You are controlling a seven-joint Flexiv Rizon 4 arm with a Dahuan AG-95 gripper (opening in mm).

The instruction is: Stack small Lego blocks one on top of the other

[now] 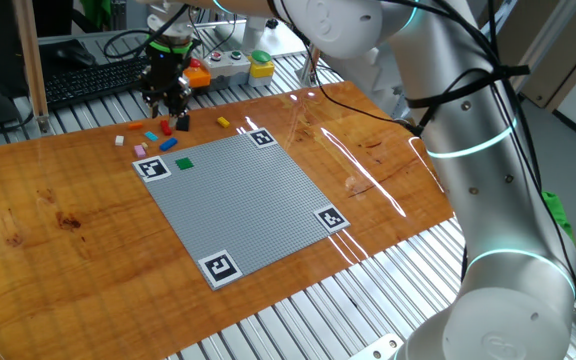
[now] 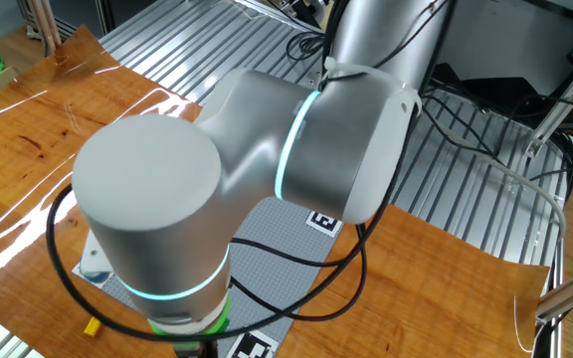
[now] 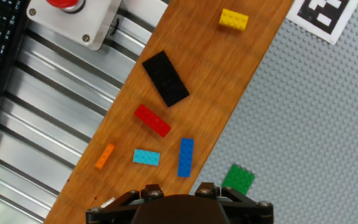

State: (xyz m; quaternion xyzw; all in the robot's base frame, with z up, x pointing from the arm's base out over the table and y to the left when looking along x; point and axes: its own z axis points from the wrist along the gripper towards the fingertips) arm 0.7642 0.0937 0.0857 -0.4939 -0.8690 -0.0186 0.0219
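In the hand view several small Lego blocks lie on the wooden table: a yellow one, a black one, a red one, an orange one, a light blue one and a blue one. A green block sits on the grey baseplate. My gripper hangs above the blocks, open, with nothing between its fingers. In one fixed view the gripper hovers over the cluster by the baseplate's far corner, near the red block and the green block. No block is stacked on another.
A white box with a red push button stands on the metal slats beyond the table edge. A keyboard lies behind it. In the other fixed view my arm hides most of the table; the yellow block shows beside it.
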